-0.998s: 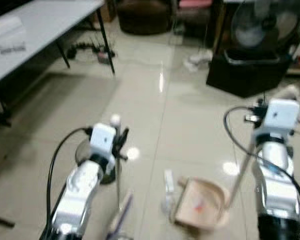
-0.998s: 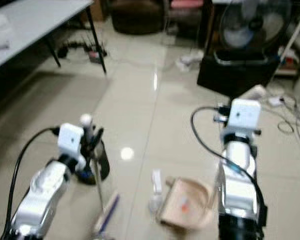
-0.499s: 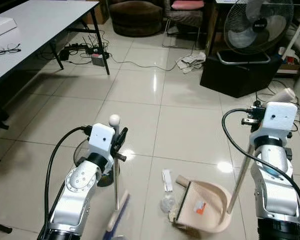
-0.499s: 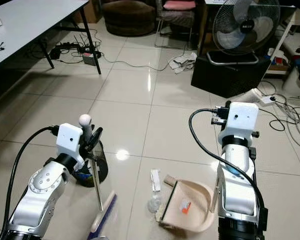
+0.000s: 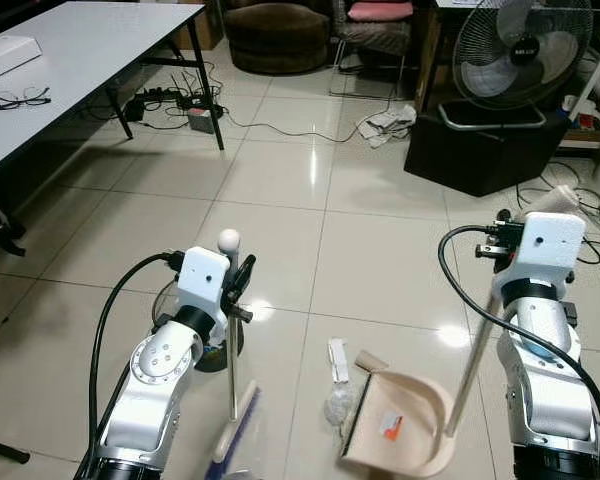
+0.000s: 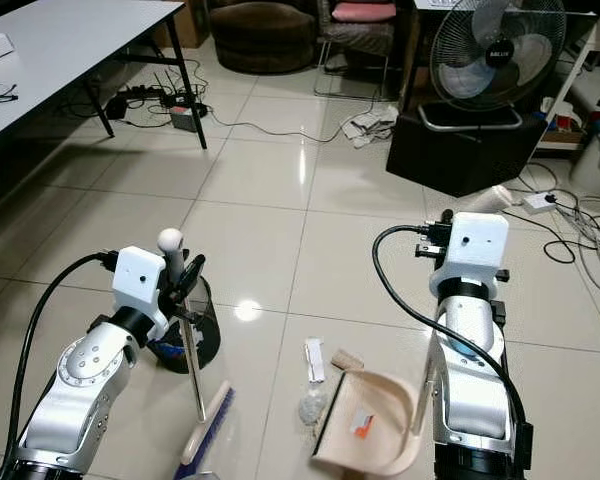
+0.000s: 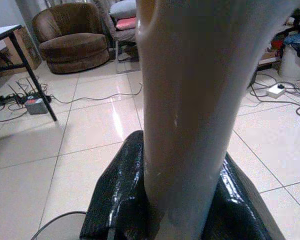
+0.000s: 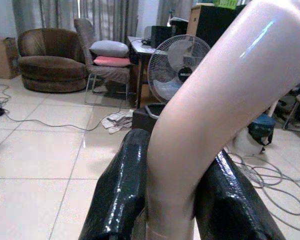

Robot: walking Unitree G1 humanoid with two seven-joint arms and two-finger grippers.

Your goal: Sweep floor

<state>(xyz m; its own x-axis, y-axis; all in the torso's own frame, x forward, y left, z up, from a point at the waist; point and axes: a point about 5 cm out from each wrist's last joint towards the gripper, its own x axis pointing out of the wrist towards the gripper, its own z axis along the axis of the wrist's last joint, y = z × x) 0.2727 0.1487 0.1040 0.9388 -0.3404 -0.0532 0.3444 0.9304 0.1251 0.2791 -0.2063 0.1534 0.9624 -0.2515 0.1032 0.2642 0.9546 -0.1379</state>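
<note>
My left gripper (image 7: 177, 210) is shut on the pale handle of a broom (image 5: 230, 345), just below its round white knob. The blue-bristled broom head (image 5: 235, 435) rests on the tiles near my left arm. My right gripper (image 8: 177, 195) is shut on the curved top of the dustpan handle (image 5: 470, 360). The beige dustpan (image 5: 405, 425) sits on the floor between my arms with an orange scrap (image 5: 390, 428) inside. By its open edge lie a white paper strip (image 5: 336, 360), a crumpled clear wrapper (image 5: 337, 405) and a small brown piece (image 5: 370, 360).
A dark round bin (image 5: 215, 345) stands beside my left arm. A white table (image 5: 80, 50) is at the far left, with cables (image 5: 280, 125) on the floor beyond. A fan (image 5: 520, 50) above a black box (image 5: 490, 150) is at the back right, near a brown armchair (image 5: 280, 35).
The blur of one second ago has cleared. The dustpan has edged slightly left, toward the litter, with my right arm. The broom and my left arm stay put.
</note>
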